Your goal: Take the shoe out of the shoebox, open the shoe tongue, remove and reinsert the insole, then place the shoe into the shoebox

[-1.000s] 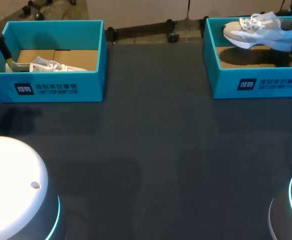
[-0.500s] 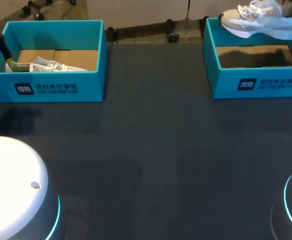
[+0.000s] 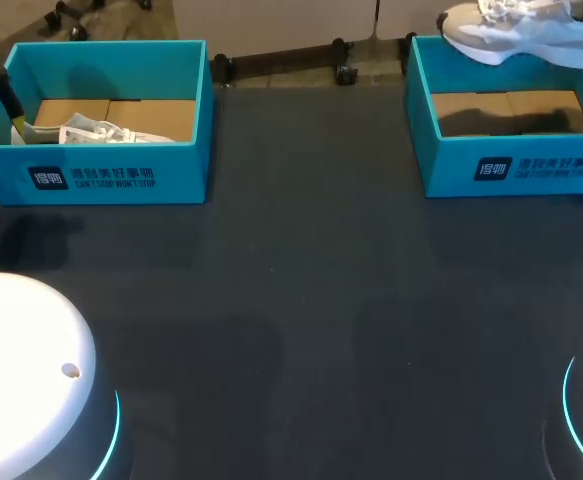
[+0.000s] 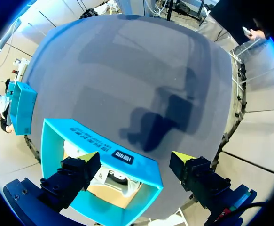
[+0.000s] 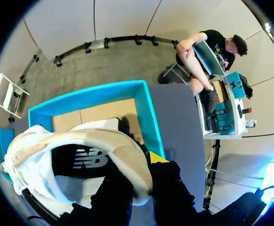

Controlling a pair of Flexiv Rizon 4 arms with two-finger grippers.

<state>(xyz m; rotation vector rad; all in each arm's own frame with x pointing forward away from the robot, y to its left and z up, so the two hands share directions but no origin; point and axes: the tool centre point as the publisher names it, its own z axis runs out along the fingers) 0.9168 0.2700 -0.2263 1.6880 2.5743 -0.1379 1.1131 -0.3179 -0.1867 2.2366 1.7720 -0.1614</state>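
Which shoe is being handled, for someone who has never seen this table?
On the robot's right, find the teal shoebox. The white shoe hangs above it, held by the right gripper; the other shoe lies inside the left shoebox.

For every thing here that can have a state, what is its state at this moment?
right shoe: held in the air above the right shoebox, outside it.
right shoebox: open, no shoe inside.
left shoebox: open, a shoe inside.
left shoe: lying in the left shoebox.
left gripper: open, at the left shoebox, holding nothing.
right gripper: shut on the right shoe's heel edge.
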